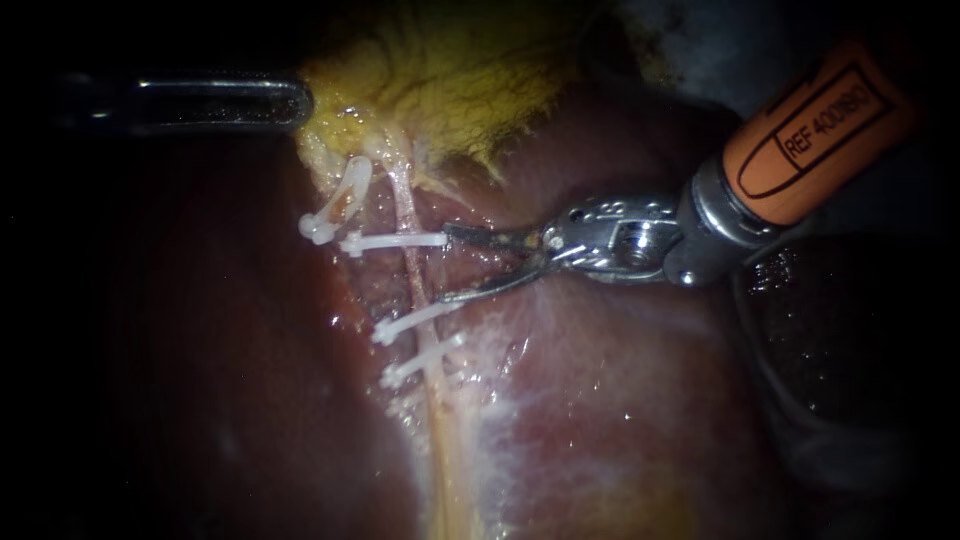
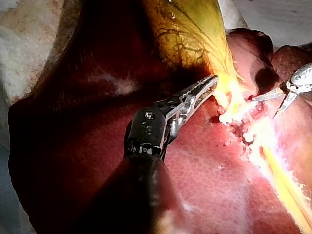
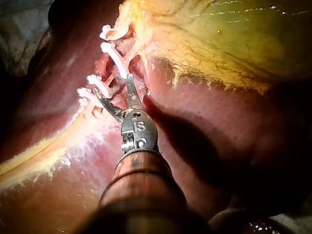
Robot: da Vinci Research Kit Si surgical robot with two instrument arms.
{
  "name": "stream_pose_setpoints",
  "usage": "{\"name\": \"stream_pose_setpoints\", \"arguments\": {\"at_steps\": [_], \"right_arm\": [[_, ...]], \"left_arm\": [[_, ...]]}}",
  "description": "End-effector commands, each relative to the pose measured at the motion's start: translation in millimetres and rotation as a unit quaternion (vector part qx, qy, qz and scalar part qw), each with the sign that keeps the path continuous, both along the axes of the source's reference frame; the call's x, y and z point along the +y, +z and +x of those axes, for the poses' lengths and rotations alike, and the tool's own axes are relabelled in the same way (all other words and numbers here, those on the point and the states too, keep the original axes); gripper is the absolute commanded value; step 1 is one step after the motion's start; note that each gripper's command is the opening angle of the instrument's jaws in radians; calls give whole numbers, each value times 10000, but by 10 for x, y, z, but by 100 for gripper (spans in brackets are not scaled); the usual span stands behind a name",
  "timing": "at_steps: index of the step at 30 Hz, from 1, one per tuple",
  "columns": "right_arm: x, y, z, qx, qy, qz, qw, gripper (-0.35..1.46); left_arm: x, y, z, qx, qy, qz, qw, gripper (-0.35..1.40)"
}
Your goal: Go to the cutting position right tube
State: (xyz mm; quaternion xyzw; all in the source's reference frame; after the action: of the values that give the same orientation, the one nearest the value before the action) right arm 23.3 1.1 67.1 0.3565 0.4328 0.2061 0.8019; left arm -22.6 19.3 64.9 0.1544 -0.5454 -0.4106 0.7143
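The right tube (image 1: 413, 268) runs pale down the liver (image 1: 620, 400) from the yellow gallbladder (image 1: 450, 70). It carries one white clip (image 1: 395, 240) above and two clips (image 1: 415, 322) below. My right instrument (image 1: 446, 264) has its two blades open, their tips just right of the tube, level with the bare stretch between the clips. The right instrument (image 3: 113, 90) shows the same spread in the right wrist view. My left instrument (image 2: 201, 90) lies with its jaws together on the gallbladder's lower edge (image 2: 219, 87). In the endoscope view its slotted jaws show.
A further white clip (image 1: 335, 200) sits on a shorter tube to the left. Dark liver surface surrounds the tubes. My right instrument's orange shaft (image 1: 810, 135) crosses the upper right. A dark fold (image 1: 830, 330) lies at the right edge.
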Motion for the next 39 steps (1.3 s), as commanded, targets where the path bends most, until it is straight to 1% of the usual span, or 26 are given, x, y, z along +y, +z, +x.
{"name": "stream_pose_setpoints", "arguments": {"at_steps": [1, 3, 9, 12, 15, 18, 23, 26, 28, 30, 32, 34, 36, 39], "right_arm": [[0, 2, 1, -3, -8, 47, 10000, 114], [-1, 6, 4, -8, -39, 166, 9999, 114], [-5, 23, 14, 15, -214, 383, 9990, 114], [-5, 29, 17, 73, -252, 546, 9982, 114], [-6, 35, 18, 95, -334, 662, 9972, 114], [-6, 40, 19, 177, -331, 759, 9964, 114], [-4, 46, 25, 412, -329, 874, 9948, 114], [-1, 48, 31, 606, -275, 939, 9934, 114], [1, 50, 36, 732, -209, 1026, 9918, 116], [1, 52, 41, 827, -182, 1102, 9903, 116], [1, 54, 45, 916, -190, 1145, 9890, 116], [-2, 57, 48, 1015, -236, 1158, 9878, 116], [-4, 59, 52, 1074, -300, 1160, 9870, 113], [-6, 62, 57, 1258, -362, 1197, 9841, 104]], "left_arm": [[0, 0, 0, -1, -1, -1, 10000, -35], [0, 0, 0, 0, -1, -1, 10000, -35], [0, 0, 0, 0, -1, -1, 10000, -35], [0, 0, 0, 0, -1, -1, 10000, -35], [0, 0, 0, 0, -1, -1, 10000, -35], [0, 0, 0, 0, -2, -1, 10000, -35], [0, 0, -1, 0, -2, -1, 10000, -35], [0, 0, -1, 1, -3, 0, 10000, -35], [0, 0, -1, 1, -4, 0, 10000, -35], [0, 0, -1, 1, -4, 0, 10000, -35], [0, 0, -2, 2, -5, 0, 10000, -35], [0, 0, -2, 2, -6, 0, 10000, -35], [0, 0, -2, 3, -7, 0, 10000, -35], [0, 0, -3, 3, -7, 0, 10000, -35]]}}
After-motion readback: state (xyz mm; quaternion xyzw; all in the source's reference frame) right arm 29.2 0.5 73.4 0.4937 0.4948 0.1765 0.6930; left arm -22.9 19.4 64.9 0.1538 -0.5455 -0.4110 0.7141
